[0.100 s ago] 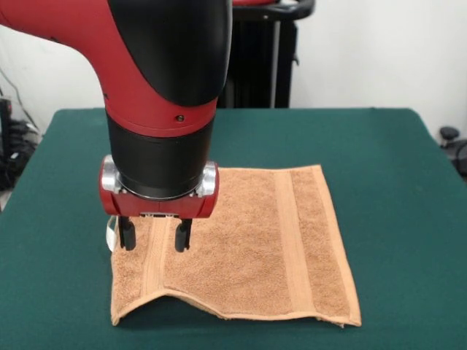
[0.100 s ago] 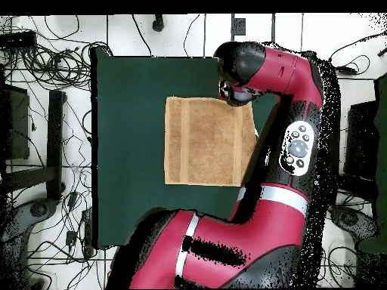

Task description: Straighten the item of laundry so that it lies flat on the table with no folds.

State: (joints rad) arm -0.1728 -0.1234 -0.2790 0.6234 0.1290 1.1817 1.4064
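— Hanging low over the towel (image 1: 252, 244), the gripper (image 1: 155, 235) sits above the cloth's left part in the front view. Can you make out the fingers (image 1: 182, 235)?

— Yes. Two short black fingers point straight down with a clear gap between them. The left one comes down at the towel's left edge and the right one just right of the left woven band (image 1: 155, 255). Nothing is pinched between them. Whether the tips actually touch the cloth I cannot tell.

— And where is the towel lying?

— On the green table (image 1: 394, 146), roughly in the middle, a bit toward the near side in the front view. It is spread open for the most part, with a second woven band (image 1: 290, 240) running near to far on its right part.

— Is it flat?

— Not fully. The near edge rises in a low arch toward the near-left corner, with shadow beneath it, so that part stands off the table. The rest looks to lie down on the felt.

— What does the overhead view add?

— There the towel (image 2: 208, 141) reads as a nearly square tan patch on the table (image 2: 128, 136), and the red and black arm (image 2: 280, 151) sweeps over its right edge, hiding the gripper itself.

— Anything beside the gripper?

— A small pale thing shows just left of the left finger, at the towel's edge; I cannot tell what it is.
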